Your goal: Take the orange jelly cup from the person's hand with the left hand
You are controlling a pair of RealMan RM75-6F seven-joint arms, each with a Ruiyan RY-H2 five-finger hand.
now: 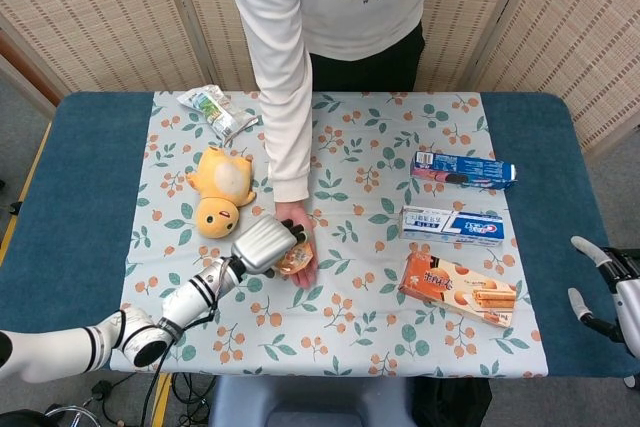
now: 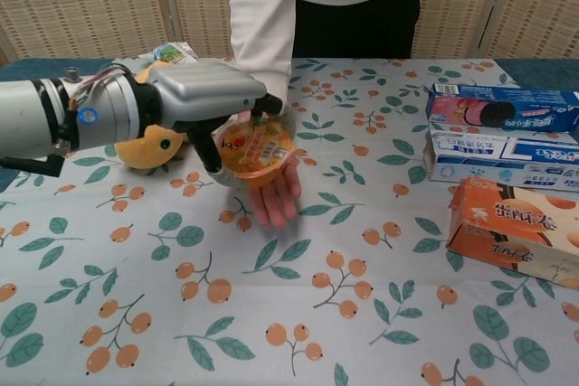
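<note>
Orange jelly cup (image 2: 256, 149) — printed lid, translucent — between left hand's fingers (image 2: 271, 105).

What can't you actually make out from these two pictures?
- Head view: most of the orange jelly cup is covered by the left hand.
- Chest view: the left hand hides whether its fingers truly grip the cup.
- Right hand: cut off by the head view's edge, absent from the chest view.
- The person's hand: palm hidden under the cup.

Screened demo room: woven partitions (image 1: 90, 17)
</note>
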